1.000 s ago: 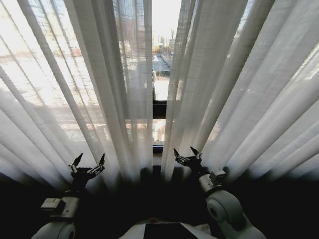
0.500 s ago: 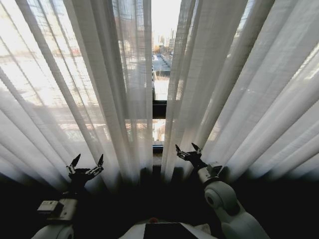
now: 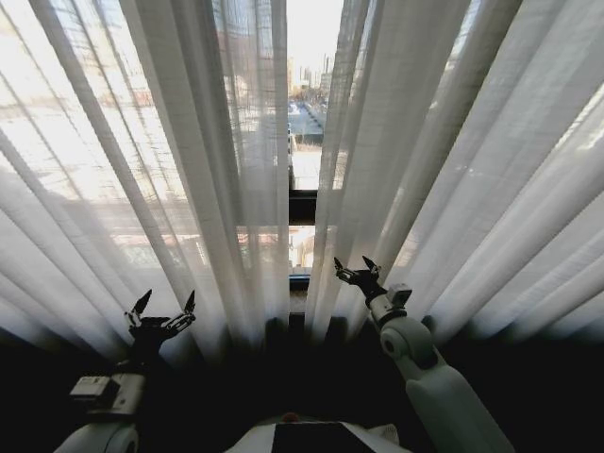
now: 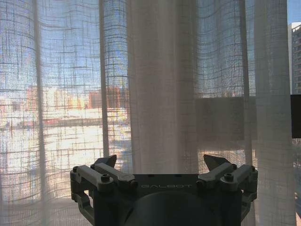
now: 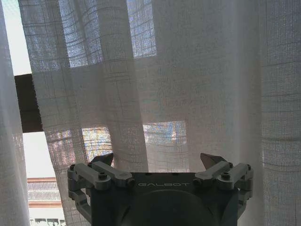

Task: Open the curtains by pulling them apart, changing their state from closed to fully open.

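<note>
While both pincers point(image 3: 161, 310) point(image 3: 356, 269) gape wide, the curtains point(image 3: 396, 151) hang vertically, narrowly parted.

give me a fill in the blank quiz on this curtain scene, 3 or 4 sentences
1. Both claws, the left claw and the right claw, have their fingers ____.
2. Between the two curtains runs a narrow ____ showing the city outside.
3. The claw closer to that opening is the ____ one.
4. The dark bar crossing the opening is part of the window ____.

Missing words: open; gap; right; frame
</note>
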You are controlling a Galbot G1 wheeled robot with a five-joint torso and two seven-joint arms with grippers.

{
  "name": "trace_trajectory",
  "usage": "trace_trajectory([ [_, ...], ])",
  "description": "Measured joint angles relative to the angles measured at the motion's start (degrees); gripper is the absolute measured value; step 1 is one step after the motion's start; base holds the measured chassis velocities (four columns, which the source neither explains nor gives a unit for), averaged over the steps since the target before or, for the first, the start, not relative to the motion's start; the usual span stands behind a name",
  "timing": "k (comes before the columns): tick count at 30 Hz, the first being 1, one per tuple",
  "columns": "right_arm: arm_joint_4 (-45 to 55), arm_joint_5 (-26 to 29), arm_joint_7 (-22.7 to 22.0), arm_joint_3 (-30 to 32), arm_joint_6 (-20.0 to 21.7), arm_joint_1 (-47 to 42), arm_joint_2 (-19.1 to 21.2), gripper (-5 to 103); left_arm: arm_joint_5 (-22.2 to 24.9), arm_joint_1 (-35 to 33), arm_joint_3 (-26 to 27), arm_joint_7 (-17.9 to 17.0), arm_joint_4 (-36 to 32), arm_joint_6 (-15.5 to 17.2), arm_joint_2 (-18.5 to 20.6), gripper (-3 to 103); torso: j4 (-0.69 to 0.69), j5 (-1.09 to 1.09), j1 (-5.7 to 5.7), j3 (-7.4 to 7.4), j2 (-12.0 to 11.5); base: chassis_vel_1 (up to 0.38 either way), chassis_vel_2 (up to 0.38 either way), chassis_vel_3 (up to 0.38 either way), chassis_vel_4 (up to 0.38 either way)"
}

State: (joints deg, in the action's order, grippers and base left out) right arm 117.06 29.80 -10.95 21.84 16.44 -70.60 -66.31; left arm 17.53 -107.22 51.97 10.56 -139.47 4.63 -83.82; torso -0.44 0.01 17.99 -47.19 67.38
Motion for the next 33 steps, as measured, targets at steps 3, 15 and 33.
trace_trajectory([
  [3,-0.3,0.0,0.1,-0.5,0.0,0.7,-0.6,100,0.0,0.1,0.0,0.0,0.0,0.2,0.3,100,0.01,0.00,0.00,0.00,0.0,0.000,0.000,0.000,0.000],
  [15,-0.6,-0.3,0.7,-1.4,-0.1,1.4,-0.4,82,0.2,-0.5,0.2,0.0,0.8,-0.8,-0.2,100,0.00,0.00,0.01,0.00,0.0,0.000,0.000,0.000,0.000],
  [33,2.2,-0.2,-0.8,0.0,-1.7,-1.2,-0.5,10,-0.1,-0.6,-0.4,0.0,0.2,-0.8,-0.1,100,0.00,0.00,0.00,0.01,0.0,0.000,0.000,0.000,0.000],
])
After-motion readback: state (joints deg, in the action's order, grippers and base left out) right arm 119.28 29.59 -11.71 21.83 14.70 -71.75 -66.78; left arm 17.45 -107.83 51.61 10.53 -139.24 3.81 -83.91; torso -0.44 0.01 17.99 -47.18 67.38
